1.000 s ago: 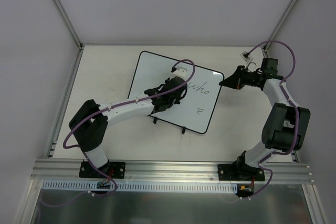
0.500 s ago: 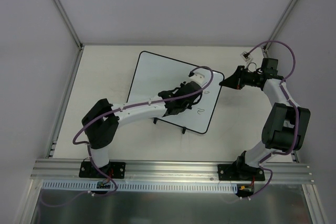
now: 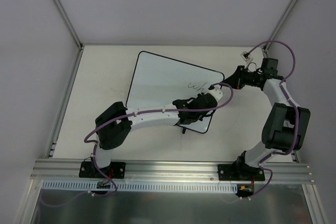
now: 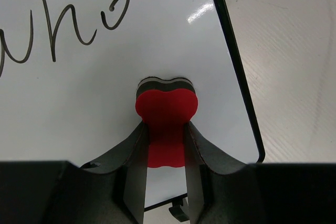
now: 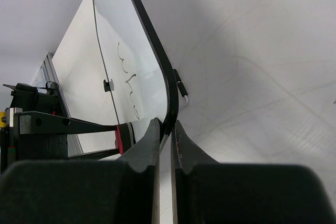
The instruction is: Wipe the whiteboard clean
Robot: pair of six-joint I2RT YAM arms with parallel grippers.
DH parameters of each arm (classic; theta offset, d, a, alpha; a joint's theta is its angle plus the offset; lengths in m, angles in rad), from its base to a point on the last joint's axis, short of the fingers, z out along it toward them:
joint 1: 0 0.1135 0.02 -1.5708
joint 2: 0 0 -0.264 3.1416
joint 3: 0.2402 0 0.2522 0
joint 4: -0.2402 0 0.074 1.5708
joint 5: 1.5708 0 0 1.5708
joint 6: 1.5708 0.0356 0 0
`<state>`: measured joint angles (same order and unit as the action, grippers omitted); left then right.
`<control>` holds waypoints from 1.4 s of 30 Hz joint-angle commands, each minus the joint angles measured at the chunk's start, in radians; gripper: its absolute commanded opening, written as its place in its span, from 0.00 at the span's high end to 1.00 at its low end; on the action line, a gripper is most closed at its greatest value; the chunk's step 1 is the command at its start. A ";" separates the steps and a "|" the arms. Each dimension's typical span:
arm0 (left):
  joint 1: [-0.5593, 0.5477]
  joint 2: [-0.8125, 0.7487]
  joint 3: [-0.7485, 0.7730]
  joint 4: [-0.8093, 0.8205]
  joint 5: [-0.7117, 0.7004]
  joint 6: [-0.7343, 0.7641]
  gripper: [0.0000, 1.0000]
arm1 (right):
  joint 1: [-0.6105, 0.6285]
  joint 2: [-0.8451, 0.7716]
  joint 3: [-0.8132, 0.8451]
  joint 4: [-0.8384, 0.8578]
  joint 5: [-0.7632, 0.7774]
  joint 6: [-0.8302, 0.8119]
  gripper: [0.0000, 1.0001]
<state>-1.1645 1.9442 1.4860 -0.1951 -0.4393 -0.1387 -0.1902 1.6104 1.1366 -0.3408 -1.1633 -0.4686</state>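
From my remote station, the top camera shows the whiteboard (image 3: 157, 85) tilted up and skewed at the middle of the table (image 3: 105, 72). Its right-hand corner points toward 3 o'clock.

The right gripper (image 3: 227, 82) meets that corner. On the right wrist camera its two fingers (image 5: 149, 145) are pinched tight on the board's thin black frame (image 5: 157, 51), one on each side. The white face (image 5: 136, 66) runs away toward 11 o'clock.

My left arm reaches across the board's near edge, and the left gripper (image 3: 203, 102) sits over the board's 5 o'clock corner. The left wrist camera shows that claw (image 4: 165, 128) clamped on a red bone-shaped eraser (image 4: 167, 106). The eraser's dark felt end is pressed to the white surface (image 4: 79, 93), just inside the frame's right edge.

Black handwritten letters (image 4: 79, 19) stand on the board at about 10 o'clock from the eraser. In the top view they appear as a short scrawl (image 3: 195, 85) just beyond the left gripper at 11 o'clock. One small black foot (image 3: 184, 129) pokes out from the near edge at 6 o'clock.
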 commanded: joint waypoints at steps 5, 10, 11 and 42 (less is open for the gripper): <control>-0.001 0.061 -0.032 -0.090 0.059 0.027 1.00 | 0.020 -0.026 -0.008 0.039 0.059 -0.087 1.00; -0.024 0.039 -0.099 -0.119 0.053 0.062 1.00 | 0.020 -0.018 -0.006 0.039 0.059 -0.087 1.00; -0.029 0.029 -0.107 -0.122 0.059 0.071 1.00 | 0.020 -0.017 -0.005 0.037 0.057 -0.087 1.00; 0.051 0.096 0.221 -0.144 -0.030 0.303 1.00 | 0.021 -0.010 -0.005 0.037 0.063 -0.082 1.00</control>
<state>-1.1126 2.0052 1.6745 -0.3500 -0.5247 0.1226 -0.1886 1.6108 1.1362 -0.3401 -1.1606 -0.4683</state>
